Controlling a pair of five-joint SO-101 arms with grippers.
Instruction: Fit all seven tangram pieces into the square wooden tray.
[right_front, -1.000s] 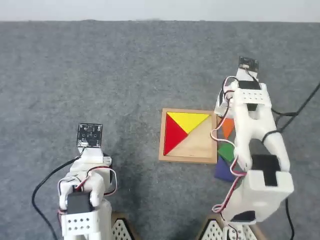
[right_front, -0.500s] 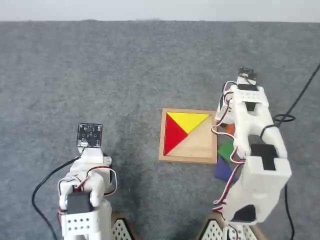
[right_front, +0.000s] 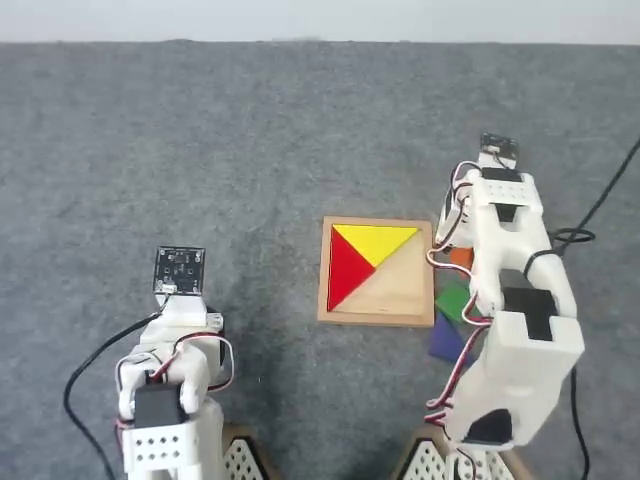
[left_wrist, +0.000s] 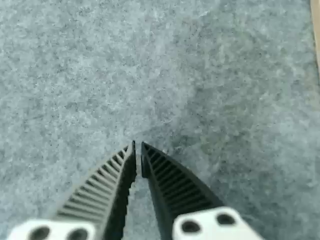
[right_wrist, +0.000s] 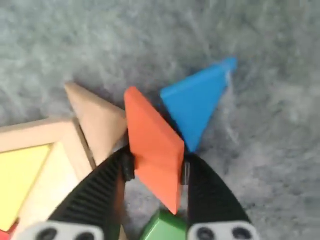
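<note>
The square wooden tray (right_front: 377, 316) holds a yellow triangle (right_front: 375, 242) and a red triangle (right_front: 347, 270). My right arm (right_front: 505, 235) hangs over loose pieces just right of the tray. In the right wrist view my right gripper (right_wrist: 155, 167) is shut on an orange four-sided piece (right_wrist: 152, 142), with a finger touching each side. A blue triangle (right_wrist: 197, 100) and a plain wood triangle (right_wrist: 97, 120) lie beside it, and a green piece (right_wrist: 162, 227) sits near the fingers. My left gripper (left_wrist: 137, 150) is shut over bare carpet.
In the high view a green piece (right_front: 452, 300) and a dark blue piece (right_front: 445, 342) lie partly under the right arm. The left arm (right_front: 170, 370) stands at the front left. Grey carpet (right_front: 200, 140) covers the table.
The right arm has drawn slightly nearer and now covers more of the orange piece. The left arm has not moved.
</note>
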